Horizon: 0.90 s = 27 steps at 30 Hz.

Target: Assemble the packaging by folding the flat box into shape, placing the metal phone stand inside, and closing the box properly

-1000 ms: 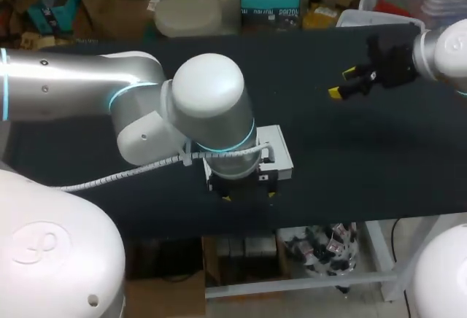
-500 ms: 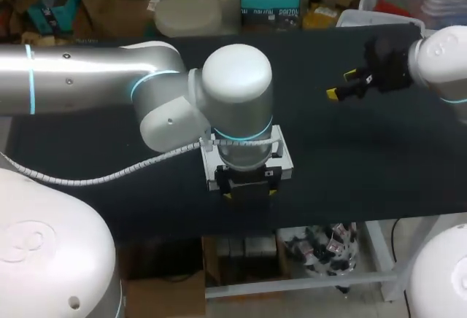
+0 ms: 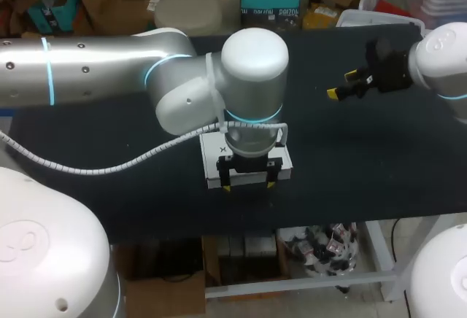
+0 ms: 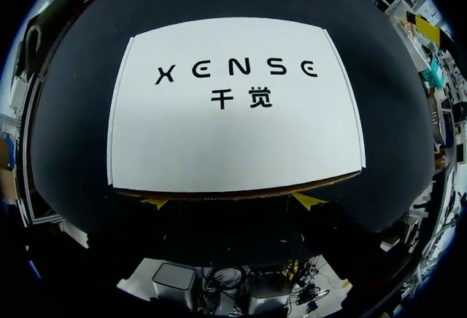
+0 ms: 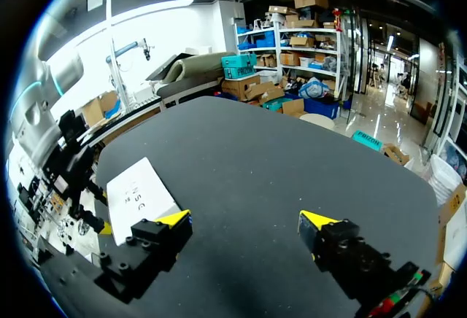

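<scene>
The shut box [image 3: 214,163] at the table's [image 3: 365,172] front edge is seemingly finished, left claw [image 4: 233,202] and right claw [image 5: 244,225] being held open.

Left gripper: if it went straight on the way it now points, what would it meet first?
Most likely the flat white cardboard box, lying ahead of the left gripper. Its yellow fingers sit at the box's near edge, so they might meet the black table first; depth is unclear.
</scene>
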Motion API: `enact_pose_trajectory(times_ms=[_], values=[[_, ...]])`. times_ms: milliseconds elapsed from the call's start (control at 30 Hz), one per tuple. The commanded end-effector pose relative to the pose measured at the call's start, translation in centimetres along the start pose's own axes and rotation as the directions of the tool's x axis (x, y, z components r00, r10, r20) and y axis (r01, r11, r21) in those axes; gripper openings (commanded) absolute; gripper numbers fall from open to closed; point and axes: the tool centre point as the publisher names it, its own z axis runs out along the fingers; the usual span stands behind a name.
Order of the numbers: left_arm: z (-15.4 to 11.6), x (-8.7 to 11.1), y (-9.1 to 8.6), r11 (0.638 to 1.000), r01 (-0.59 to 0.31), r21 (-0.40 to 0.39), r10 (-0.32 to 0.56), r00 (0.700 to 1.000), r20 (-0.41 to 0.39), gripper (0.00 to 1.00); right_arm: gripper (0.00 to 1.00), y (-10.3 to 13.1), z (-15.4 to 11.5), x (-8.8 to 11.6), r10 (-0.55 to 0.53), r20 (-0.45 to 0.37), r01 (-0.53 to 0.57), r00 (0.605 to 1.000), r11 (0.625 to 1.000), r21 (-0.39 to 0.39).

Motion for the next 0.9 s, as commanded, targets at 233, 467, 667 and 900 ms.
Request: enact_pose_trajectory(times_ms=[233, 467, 667, 900], values=[[0.5, -0.1, -3.3, 1.0, 0.007, -0.006, -0.007, 0.999, 0.033, 1.0, 1.0, 0.0, -0.1, -0.1, 0.0, -0.007, 0.0, 1.0, 1.0, -0.003], [1.0, -0.6, -5.9, 1.0, 0.005, -0.005, -0.005, 1.0, 0.012, 1.0, 1.0, 0.0, -0.1, -0.1, 0.0, -0.007, 0.0, 1.0, 1.0, -0.003], [1.5, -1.2, -8.6, 1.0, 0.002, -0.011, -0.003, 1.0, -0.01, 1.0, 1.0, 0.0, -0.1, -0.1, 0.0, -0.007, 0.0, 1.0, 1.0, -0.003], [1.9, -1.8, -12.3, 1.0, -0.01, -0.022, 0.01, 1.0, -0.029, 1.0, 1.0, 0.0, -0.1, -0.1, 0.0, -0.007, 0.0, 1.0, 1.0, -0.003]])
